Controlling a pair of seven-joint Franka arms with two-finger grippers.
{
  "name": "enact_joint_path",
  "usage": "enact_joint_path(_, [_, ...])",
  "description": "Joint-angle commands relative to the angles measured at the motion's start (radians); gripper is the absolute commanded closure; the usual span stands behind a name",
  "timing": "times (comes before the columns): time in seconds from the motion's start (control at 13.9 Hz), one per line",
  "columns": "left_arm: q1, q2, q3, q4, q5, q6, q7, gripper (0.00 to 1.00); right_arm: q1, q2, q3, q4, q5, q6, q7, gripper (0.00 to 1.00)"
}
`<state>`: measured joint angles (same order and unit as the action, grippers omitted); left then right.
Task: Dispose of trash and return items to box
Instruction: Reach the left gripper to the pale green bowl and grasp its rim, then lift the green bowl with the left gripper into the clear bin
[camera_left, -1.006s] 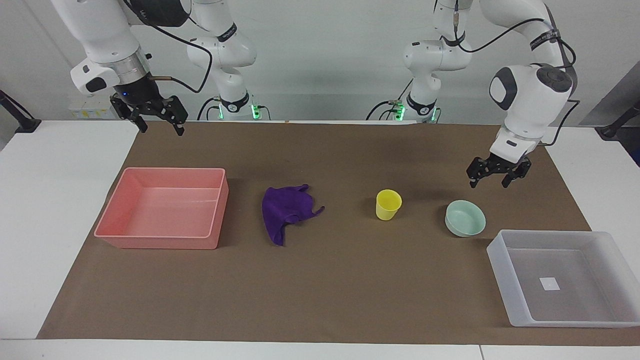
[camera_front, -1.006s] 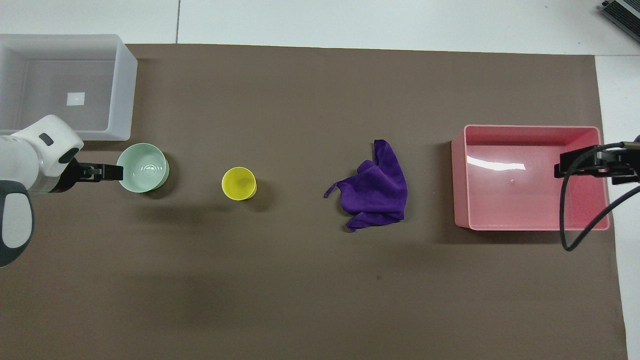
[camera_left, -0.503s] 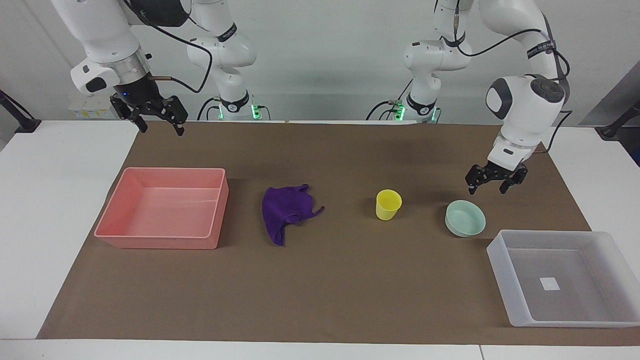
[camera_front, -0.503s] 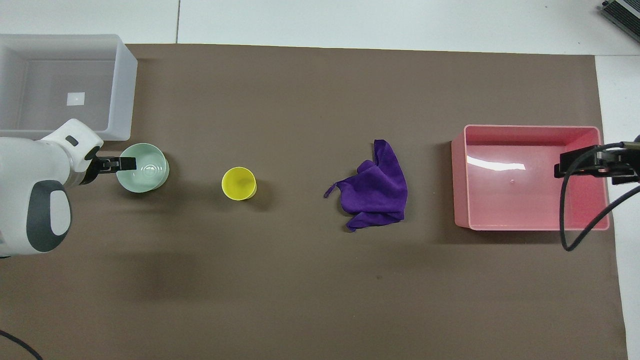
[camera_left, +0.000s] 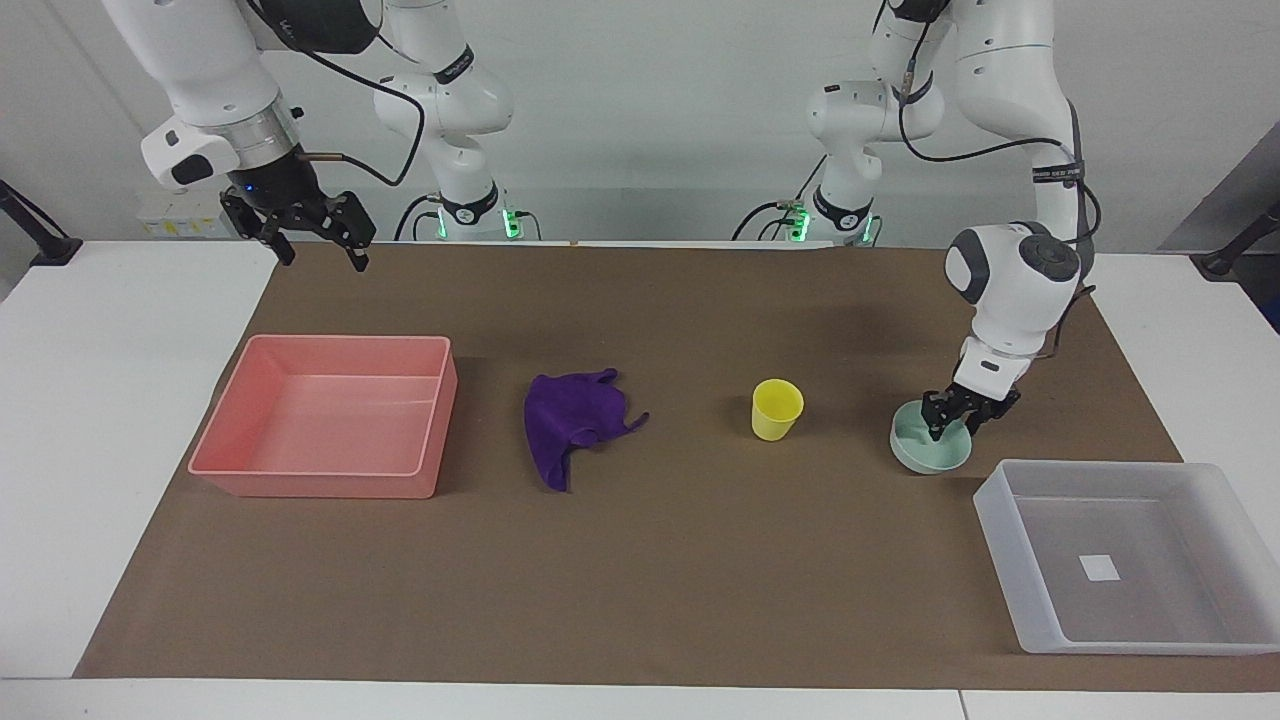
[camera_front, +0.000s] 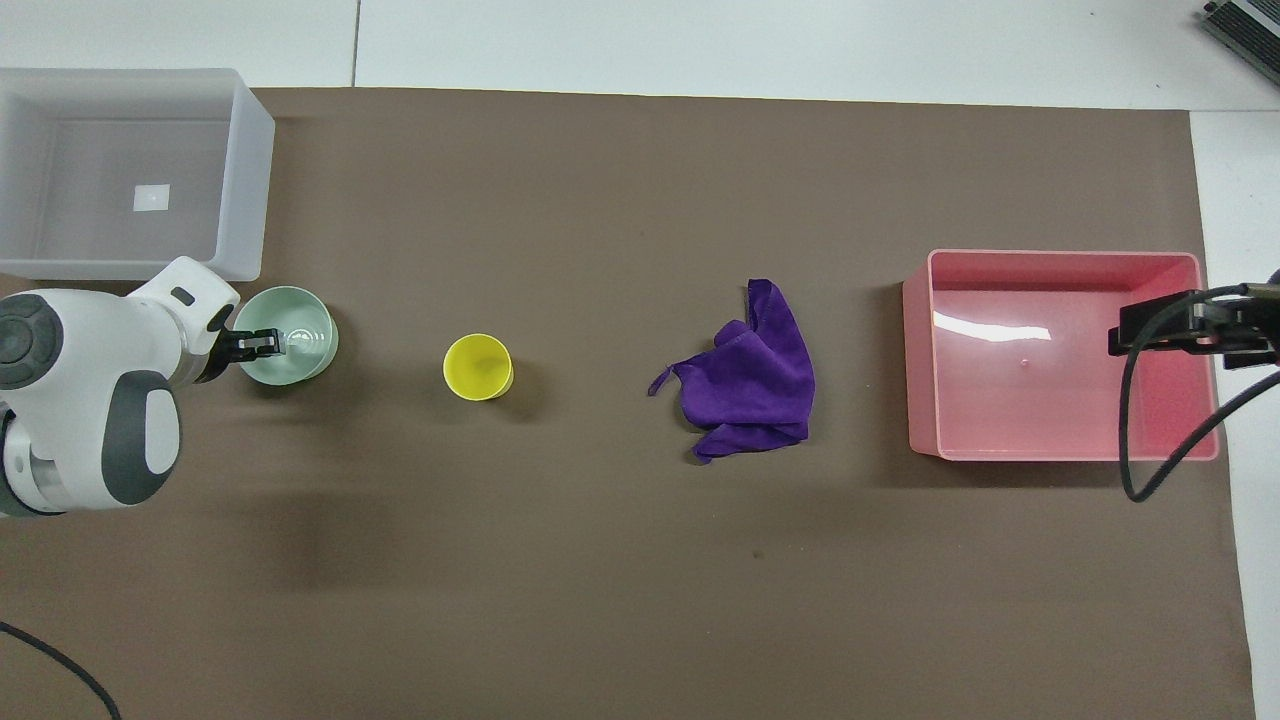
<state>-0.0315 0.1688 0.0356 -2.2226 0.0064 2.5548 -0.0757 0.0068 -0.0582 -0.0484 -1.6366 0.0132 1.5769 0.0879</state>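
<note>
Bowl (camera_left: 925, 452) sits just beside the grey box (camera_left: 1130, 555), nearer the robots. The left gripper (camera_left: 956, 420) has dropped from above down onto the bowl's rim, jaws apart, straddling the rim. Cup (camera_left: 777, 408), purple rag (camera_left: 575, 420) and pink bin (camera_left: 330, 415) haven't budged. The right gripper (camera_left: 318, 238) waits up over the pink bin, jaws apart.
</note>
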Motion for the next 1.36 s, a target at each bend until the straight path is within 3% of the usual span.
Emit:
enact_joint_path(0.0, [-0.005,-0.05,0.001,-0.022,0.018,-0.043,-0.018,1.0,-0.013,-0.014,0.005,-0.014,0.016,0.005,-0.019,0.0])
enact_joint_path(0.29, [-0.005,-0.139,0.0,0.004,0.018,-0.181,-0.013,1.0,-0.013,-0.014,0.005,-0.014,0.017,0.005,-0.019,0.0])
enact_joint_path(0.5, [0.002,-0.152,0.001,0.119,0.017,-0.326,-0.012,1.0,-0.013,-0.014,0.005,-0.014,0.016,0.005,-0.019,0.0])
enact_joint_path(0.65, [0.01,-0.137,0.004,0.196,0.009,-0.34,-0.012,1.0,-0.013,-0.014,0.004,-0.014,0.016,0.005,-0.019,0.0])
enact_joint_path(0.93, [0.059,-0.043,0.007,0.335,-0.068,-0.251,-0.015,1.0,-0.013,-0.014,0.005,-0.014,0.016,0.005,-0.019,0.0])
enact_joint_path(1.29, [0.125,0.182,0.009,0.645,-0.059,-0.257,-0.016,1.0,-0.013,-0.014,0.005,-0.014,0.016,0.005,-0.019,0.0])
